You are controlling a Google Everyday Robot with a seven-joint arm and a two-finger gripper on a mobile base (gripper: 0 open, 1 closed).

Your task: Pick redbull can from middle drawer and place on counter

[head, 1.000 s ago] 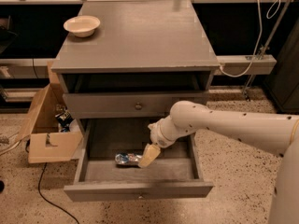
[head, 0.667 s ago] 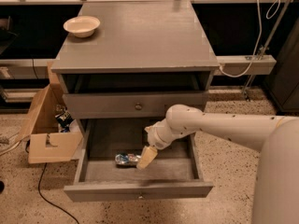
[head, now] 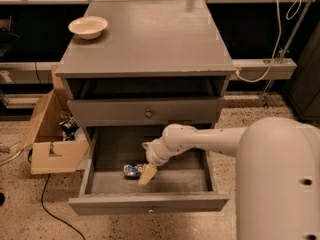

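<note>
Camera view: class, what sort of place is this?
Likely a robot test lab: a lone cabinet on speckled floor, loose cables, a cardboard box. The gripper is in the middle drawer, beside the redbull can.

One bench (head: 150,39) carries one bowl (head: 88,27). Two drawers show below it: one shut drawer front (head: 115,113) with one round knob (head: 148,113), and one open drawer (head: 150,203) holding one can (head: 131,170). One arm (head: 200,139) ends in one gripper (head: 147,174), inside the open drawer just right of the can. One cardboard box (head: 50,151) stands on the floor, and one white cable (head: 276,29) hangs at the right.
</note>
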